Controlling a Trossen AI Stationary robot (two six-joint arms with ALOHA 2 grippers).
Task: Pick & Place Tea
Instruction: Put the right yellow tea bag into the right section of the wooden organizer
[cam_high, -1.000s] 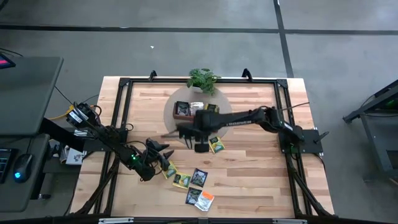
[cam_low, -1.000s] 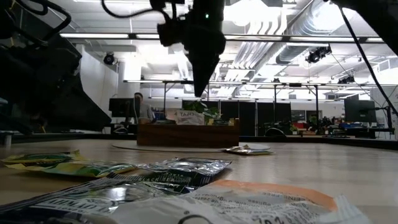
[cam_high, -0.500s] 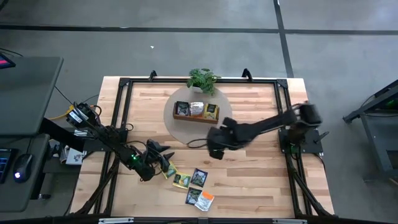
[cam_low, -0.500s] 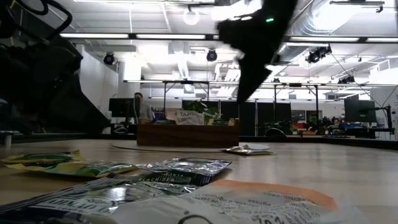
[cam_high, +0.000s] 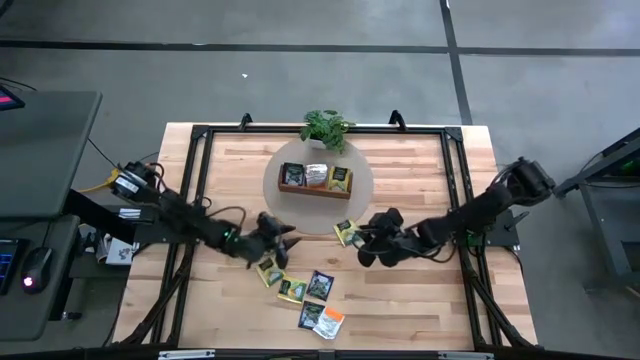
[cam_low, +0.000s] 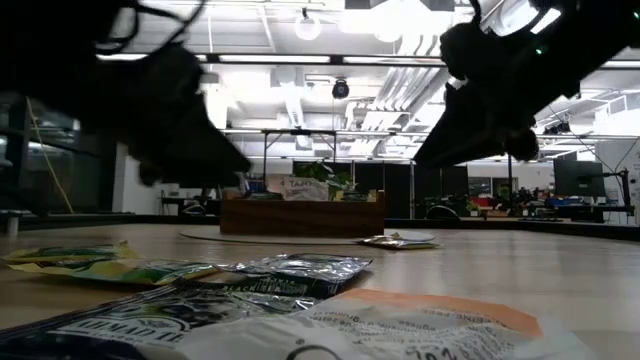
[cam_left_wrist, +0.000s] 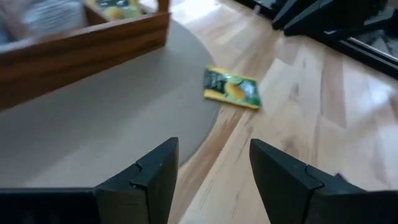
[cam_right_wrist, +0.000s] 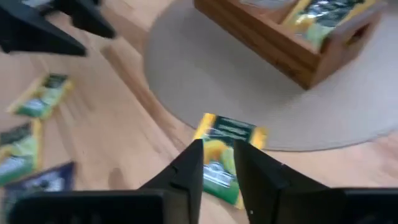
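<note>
The tea sachets lie flat on the wooden table. One yellow-green sachet (cam_high: 347, 233) (cam_right_wrist: 227, 154) (cam_left_wrist: 232, 88) rests on the rim of the round grey mat (cam_high: 352, 205). Several more (cam_high: 303, 292) lie nearer the front edge, and others sit in the wooden tray (cam_high: 315, 178). My right gripper (cam_high: 364, 241) (cam_right_wrist: 219, 167) hangs above the table just right of the yellow-green sachet, pointing at it, its fingers a narrow gap apart with nothing between them. My left gripper (cam_high: 287, 232) (cam_left_wrist: 212, 163) stands open over the mat's near-left rim, empty.
A small potted plant (cam_high: 325, 128) stands at the far edge behind the tray. A black frame (cam_high: 200, 135) runs round the tabletop. Bare wood lies between the two grippers and at the near right (cam_high: 420, 300).
My right gripper has drawn back from over the mat toward the table's right, sinking and rolling, and now points at the yellow-green sachet. My left gripper has moved from the loose sachets toward the far right, up to the mat's rim. No sachet has moved.
</note>
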